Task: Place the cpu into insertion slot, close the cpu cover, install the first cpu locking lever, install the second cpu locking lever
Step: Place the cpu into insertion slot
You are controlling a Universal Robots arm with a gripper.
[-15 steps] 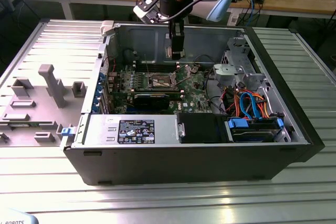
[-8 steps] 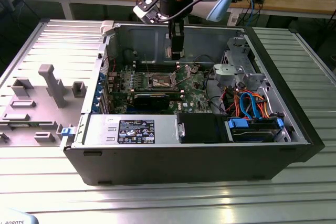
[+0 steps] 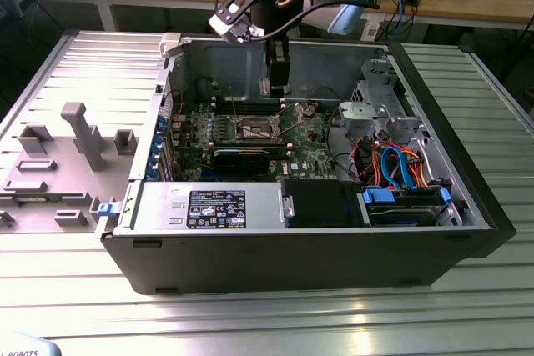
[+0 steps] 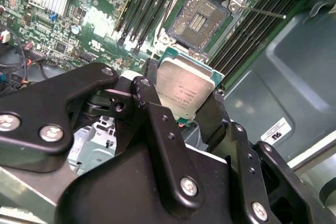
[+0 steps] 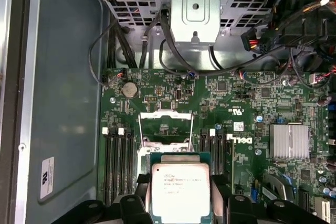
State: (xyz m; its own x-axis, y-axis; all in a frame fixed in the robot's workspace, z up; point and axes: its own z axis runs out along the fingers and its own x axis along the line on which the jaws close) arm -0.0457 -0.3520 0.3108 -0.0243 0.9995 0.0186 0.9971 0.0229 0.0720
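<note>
Fingers of gripper (image 3: pixel 277 85) clamped on opposite edges of cpu (image 5: pixel 180 192), held level in air inside open computer case (image 3: pixel 292 264), above green motherboard (image 5: pixel 236 103), near uncovered insertion slot (image 4: pixel 202 19), apart from it.

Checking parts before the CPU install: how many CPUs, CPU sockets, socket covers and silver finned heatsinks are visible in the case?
cpu: 1
insertion slot: 1
cpu cover: 1
finned heatsink: 1
Total: 4
</note>
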